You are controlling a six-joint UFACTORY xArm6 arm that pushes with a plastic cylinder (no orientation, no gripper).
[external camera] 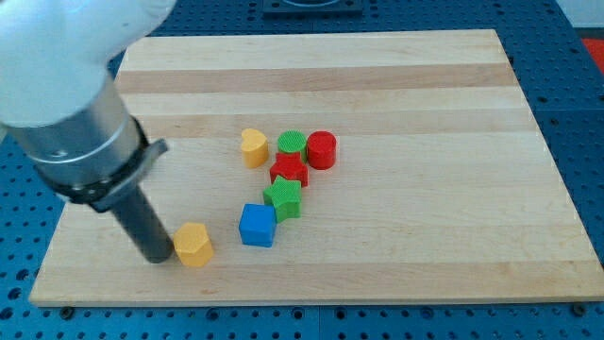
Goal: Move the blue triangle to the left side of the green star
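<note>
1. A pale wooden board [415, 85] fills most of the frame, its grain running in long bands; around it shows a blue perforated table [580, 113]; a dark shape sits at the top edge of the frame, too cropped to name
2. At the left, the arm's grey and white body [66, 104] looms large; the dark rod comes down from it to my tip [159, 255] at the lower left of the board; there are no jaws on it to spread or press together; the tip stands just beside the yellow hexagon block [194, 245], on that block's left, whether touching I cannot tell
3. Toward the centre: a yellow heart block [253, 147] above; a blue cube [258, 225] below it; no blue triangle can be made out, only this cube
4. The green star [283, 197] lies just right of the blue cube and slightly higher, nearly touching it; a red star [289, 170] sits right above it
5. Further up, a green cylinder [292, 144] and a red cylinder [322, 149] stand side by side
</note>
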